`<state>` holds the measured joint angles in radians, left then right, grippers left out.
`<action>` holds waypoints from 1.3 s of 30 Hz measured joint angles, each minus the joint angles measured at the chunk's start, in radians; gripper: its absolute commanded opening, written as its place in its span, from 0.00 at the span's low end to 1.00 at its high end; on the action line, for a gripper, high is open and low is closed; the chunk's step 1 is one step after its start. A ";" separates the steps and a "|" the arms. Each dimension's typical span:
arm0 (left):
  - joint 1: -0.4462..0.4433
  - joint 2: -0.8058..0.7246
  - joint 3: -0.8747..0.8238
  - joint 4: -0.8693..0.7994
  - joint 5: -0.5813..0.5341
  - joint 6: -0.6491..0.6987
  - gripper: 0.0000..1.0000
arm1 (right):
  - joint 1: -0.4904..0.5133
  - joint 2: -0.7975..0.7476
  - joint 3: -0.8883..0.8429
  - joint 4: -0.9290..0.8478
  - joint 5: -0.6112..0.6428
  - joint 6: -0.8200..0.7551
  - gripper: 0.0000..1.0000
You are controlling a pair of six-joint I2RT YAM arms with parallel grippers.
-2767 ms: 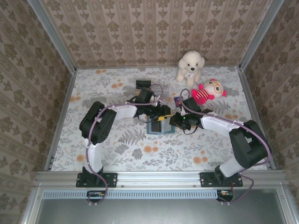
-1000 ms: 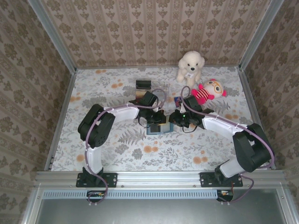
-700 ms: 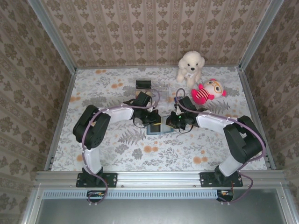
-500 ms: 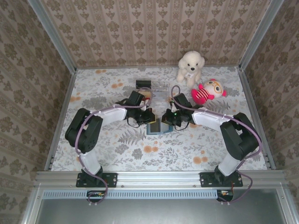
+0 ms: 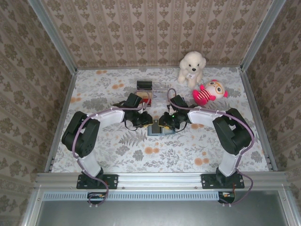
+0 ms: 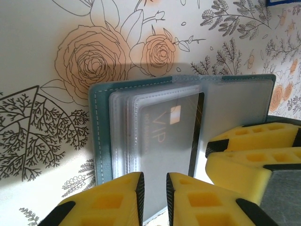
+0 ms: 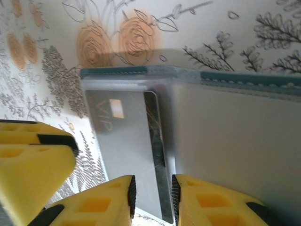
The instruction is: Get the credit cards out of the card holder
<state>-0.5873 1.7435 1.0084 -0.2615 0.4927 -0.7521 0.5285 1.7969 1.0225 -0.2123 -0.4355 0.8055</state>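
Both arms have swung leftward, yet the left gripper (image 6: 155, 183) and right gripper (image 7: 153, 188) stay at the card holder (image 6: 99, 141) mid-table. Their jaws are narrowly apart — the dark card (image 7: 124, 150) is still sleeved.

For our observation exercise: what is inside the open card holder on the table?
A dark card marked VIP shows through the front clear sleeve of the teal card holder. More sleeves lie stacked beneath it; whether they hold cards is covered.

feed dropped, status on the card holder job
Left gripper and right gripper jaws slightly apart over card holder edge. VIP credit card not yet out. Nothing blocking.
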 measured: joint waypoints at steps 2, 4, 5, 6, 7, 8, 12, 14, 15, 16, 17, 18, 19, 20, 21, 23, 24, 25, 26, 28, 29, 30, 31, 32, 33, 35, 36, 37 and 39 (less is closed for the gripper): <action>0.000 0.005 0.000 0.000 0.000 0.000 0.20 | 0.000 0.003 0.000 -0.008 0.005 -0.010 0.23; -0.002 0.009 0.000 0.000 0.000 0.000 0.20 | 0.001 0.005 0.001 -0.014 0.010 -0.019 0.23; -0.003 0.010 0.000 0.000 0.000 0.001 0.20 | 0.001 0.006 0.002 -0.016 0.011 -0.022 0.23; -0.005 0.011 0.000 0.000 0.000 0.001 0.20 | 0.001 0.006 0.004 -0.019 0.012 -0.025 0.23; -0.008 0.011 0.001 0.000 0.000 0.001 0.20 | 0.001 0.007 0.006 -0.021 0.013 -0.026 0.23; -0.013 0.011 0.001 0.000 0.000 0.001 0.20 | 0.001 0.009 0.007 -0.023 0.013 -0.029 0.23; -0.025 0.023 0.008 0.000 0.000 0.001 0.19 | 0.001 0.018 0.008 -0.023 0.013 -0.042 0.23; -0.028 0.034 0.013 -0.001 -0.006 0.001 0.18 | 0.001 0.021 0.008 -0.023 0.012 -0.044 0.23; -0.028 0.038 0.013 -0.001 -0.010 0.001 0.18 | 0.001 0.022 0.008 -0.023 0.012 -0.044 0.23; -0.028 0.043 0.013 -0.002 -0.015 0.001 0.17 | 0.001 0.023 0.008 -0.022 0.012 -0.044 0.23; -0.028 0.048 0.013 -0.003 -0.020 0.001 0.17 | 0.001 0.023 0.008 -0.022 0.012 -0.044 0.22; -0.028 0.050 0.013 -0.005 -0.022 0.001 0.17 | 0.001 0.023 0.008 -0.022 0.011 -0.044 0.22; -0.028 0.052 0.013 -0.005 -0.023 0.001 0.17 | 0.001 0.023 0.008 -0.021 0.011 -0.044 0.22; -0.028 0.053 0.013 -0.005 -0.023 0.001 0.17 | 0.001 0.024 0.008 -0.021 0.009 -0.045 0.22; -0.028 0.055 0.013 -0.005 -0.023 0.001 0.17 | 0.001 0.024 0.008 -0.019 0.008 -0.045 0.22; -0.028 0.056 0.013 -0.005 -0.024 0.001 0.16 | 0.001 0.026 0.008 -0.019 0.008 -0.047 0.21; -0.028 0.056 0.013 -0.005 -0.026 0.001 0.16 | 0.001 0.026 0.008 -0.018 0.006 -0.048 0.20; -0.028 0.056 0.013 -0.005 -0.026 0.001 0.16 | 0.001 0.027 0.008 -0.015 0.003 -0.048 0.19; -0.028 0.056 0.013 -0.005 -0.026 0.001 0.16 | 0.001 0.029 0.008 -0.012 -0.001 -0.048 0.19; -0.028 0.057 0.013 -0.005 -0.026 0.001 0.16 | 0.001 0.032 0.008 -0.008 -0.008 -0.048 0.17; -0.028 0.058 0.013 -0.005 -0.026 0.001 0.16 | 0.001 0.034 0.008 -0.006 -0.011 -0.049 0.17; -0.028 0.059 0.013 -0.005 -0.026 0.001 0.16 | 0.001 0.035 0.008 -0.003 -0.014 -0.050 0.17; -0.028 0.059 0.013 -0.005 -0.026 0.001 0.16 | 0.001 0.036 0.008 -0.003 -0.015 -0.051 0.17; -0.028 0.059 0.013 -0.005 -0.026 0.001 0.16 | 0.001 0.037 0.008 -0.002 -0.016 -0.051 0.18; -0.028 0.059 0.013 -0.005 -0.026 0.001 0.16 | 0.001 0.038 0.010 -0.002 -0.018 -0.051 0.18; -0.028 0.059 0.013 -0.005 -0.026 0.001 0.16 | 0.001 0.041 0.012 -0.002 -0.021 -0.051 0.18; -0.028 0.060 0.013 -0.005 -0.026 0.001 0.16 | 0.001 0.043 0.013 -0.002 -0.022 -0.051 0.18; -0.028 0.060 0.013 -0.006 -0.027 0.001 0.16 | 0.001 0.044 0.013 -0.001 -0.023 -0.051 0.17; -0.028 0.061 0.014 -0.008 -0.029 0.001 0.16 | 0.001 0.045 0.013 -0.001 -0.023 -0.052 0.15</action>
<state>-0.6155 1.8050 1.0229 -0.2695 0.4637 -0.7509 0.5293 1.8416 1.0355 -0.2131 -0.4583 0.7536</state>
